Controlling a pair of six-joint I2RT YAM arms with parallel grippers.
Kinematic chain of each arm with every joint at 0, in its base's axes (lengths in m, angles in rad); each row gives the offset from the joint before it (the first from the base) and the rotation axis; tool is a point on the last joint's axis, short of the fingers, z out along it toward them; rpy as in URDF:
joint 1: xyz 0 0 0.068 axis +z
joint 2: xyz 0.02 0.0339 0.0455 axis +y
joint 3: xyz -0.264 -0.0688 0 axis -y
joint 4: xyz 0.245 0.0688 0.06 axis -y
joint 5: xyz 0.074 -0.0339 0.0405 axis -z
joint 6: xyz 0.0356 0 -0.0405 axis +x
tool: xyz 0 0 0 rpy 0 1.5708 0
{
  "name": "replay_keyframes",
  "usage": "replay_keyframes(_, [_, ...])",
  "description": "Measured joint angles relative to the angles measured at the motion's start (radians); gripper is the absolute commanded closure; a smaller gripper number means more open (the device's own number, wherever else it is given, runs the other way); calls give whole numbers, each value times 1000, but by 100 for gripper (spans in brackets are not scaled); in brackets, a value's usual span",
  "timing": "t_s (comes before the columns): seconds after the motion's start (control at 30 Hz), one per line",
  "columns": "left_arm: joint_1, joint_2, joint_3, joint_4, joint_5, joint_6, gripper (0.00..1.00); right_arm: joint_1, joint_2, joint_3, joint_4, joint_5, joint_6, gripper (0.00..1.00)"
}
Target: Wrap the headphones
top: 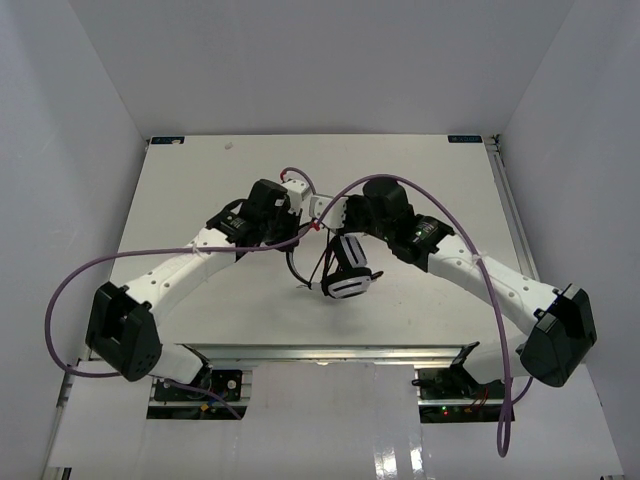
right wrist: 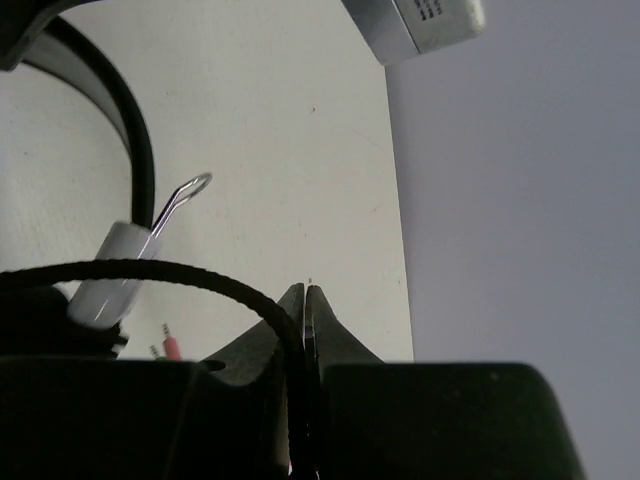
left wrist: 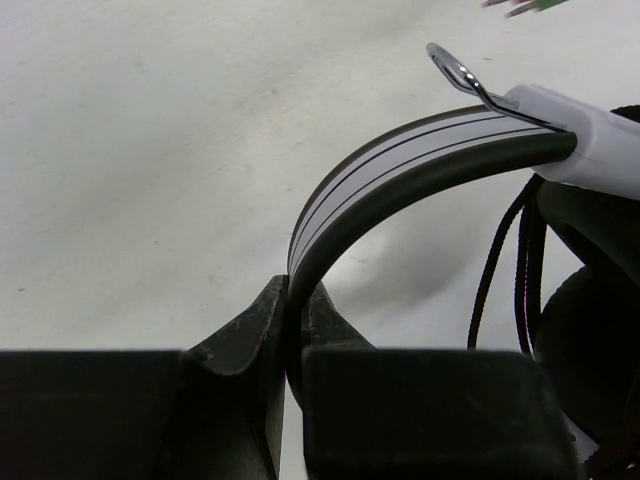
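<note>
Your left end effector is clamped on the headband of the headphones, with both fingertips pressed against the band and no gap left at either side. From that pinch the headband arches up and off to the end effector's right, pale with thin dark stripes on its outer face. It runs into a white slider sleeve with a bent metal loop poking out of the sleeve's nearer end. Below the sleeve, further to the right, the thin black cord hangs in a couple of strands beside a dark earcup. Your right end effector is closed too. Its fingertips meet on the braided cord, which sweeps in from its left in a low arc and disappears between them. Beyond that arc, up and to its left, you can see the same sleeve and loop, and two small plug tips, one red and one green, show just under the cord. Pale counter lies ahead of the fingertips and a grey wall stands to their right. From above, the two end effectors face each other closely over the middle of the counter. The headphones sit just on the near side of them, with the white-and-black earcup lowest. You cannot tell whether it touches the counter. Purple cables loop out from both arms.
</note>
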Motion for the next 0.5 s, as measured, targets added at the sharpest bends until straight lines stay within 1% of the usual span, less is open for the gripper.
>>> replay_keyframes(0.1, [-3, -52, -29, 5, 81, 5, 100, -11, 7, -1, 32, -43, 25, 90])
replay_keyframes(0.17, [-1, -70, -45, 6, 105, 4, 100, -26, 8, -1, 41, -80, 53, 88])
replay_keyframes(0.23, [-1, -79, -53, 6, 112, 1, 100, -65, 10, -3, 39, -144, 98, 85])
replay_keyframes(0.33, [-2, -93, -53, 16, 114, -9, 100, -158, 12, -21, 32, -262, 168, 85])
replay_keyframes(0.43, [-2, -99, -35, 21, 109, -26, 100, -255, 12, -58, 29, -444, 252, 84])
replay_keyframes(0.5, [-2, -99, -12, 18, 109, -33, 100, -295, 13, -84, 27, -544, 294, 83])
